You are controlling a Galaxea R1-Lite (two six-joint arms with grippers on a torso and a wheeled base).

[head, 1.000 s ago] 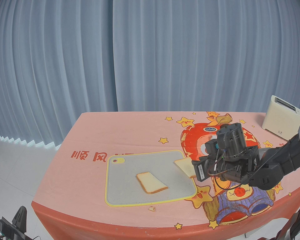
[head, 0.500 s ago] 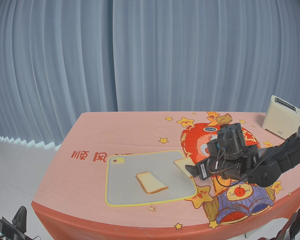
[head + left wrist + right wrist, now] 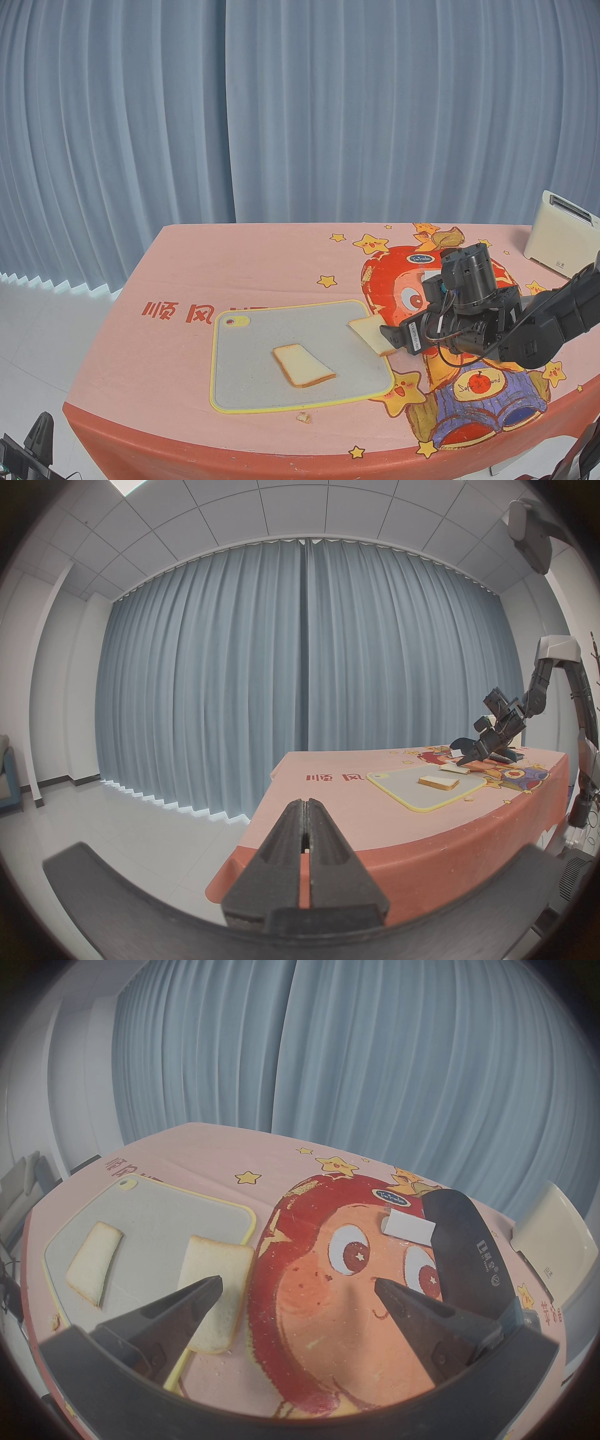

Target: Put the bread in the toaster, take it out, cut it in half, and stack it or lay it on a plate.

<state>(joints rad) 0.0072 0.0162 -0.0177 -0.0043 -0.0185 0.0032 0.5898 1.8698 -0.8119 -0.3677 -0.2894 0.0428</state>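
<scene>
A staged test room: floor-length curtains (image 3: 250, 112), panel ceiling (image 3: 300, 511), cartoon-clothed table (image 3: 250, 262).

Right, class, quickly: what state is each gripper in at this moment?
Left gripper: shut, holding nothing.
Right gripper: open, holding nothing.

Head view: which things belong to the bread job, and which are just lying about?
Job: middle bread, edge bread, board, toaster, right claw, open by the edge bread.
Lying about: crumb, curtain.
</scene>
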